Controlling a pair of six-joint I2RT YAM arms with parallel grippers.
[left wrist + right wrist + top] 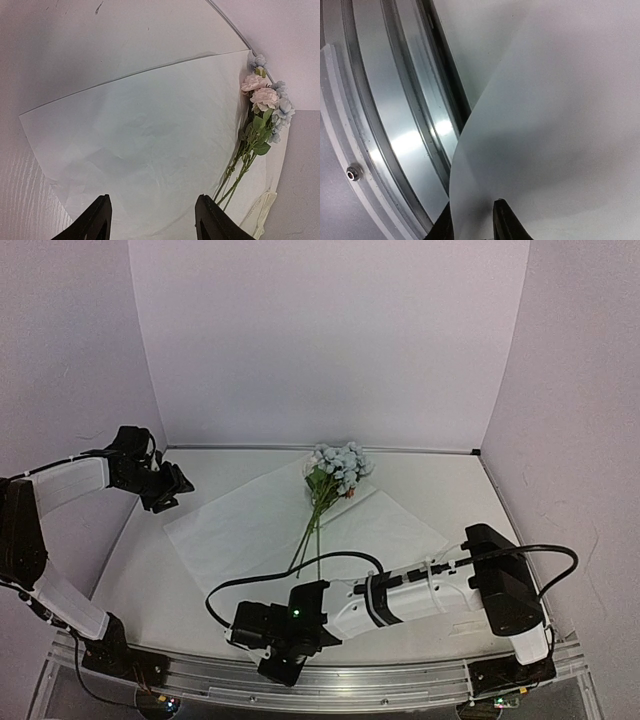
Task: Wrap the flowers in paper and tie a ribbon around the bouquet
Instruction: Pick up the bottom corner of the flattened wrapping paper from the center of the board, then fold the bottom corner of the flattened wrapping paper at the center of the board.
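Note:
The paper (250,525) lies spread flat on the table. The flowers (338,468) rest on it, blooms toward the back wall and stems pointing at me. In the left wrist view the flowers (262,100) lie along the right edge of the paper (150,130), and a cream ribbon (261,212) shows just beyond the stems. My left gripper (152,200) hovers open over the sheet, at the far left (165,495) of the table. My right gripper (275,665) is low at the front edge. Its jaws (472,207) stand close together with a curled white paper edge (545,125) between them.
A metal rail (400,125) runs along the table's front edge (350,695), right beside the right gripper. A black cable (270,580) loops over the table near the right arm. White walls close in the back and both sides.

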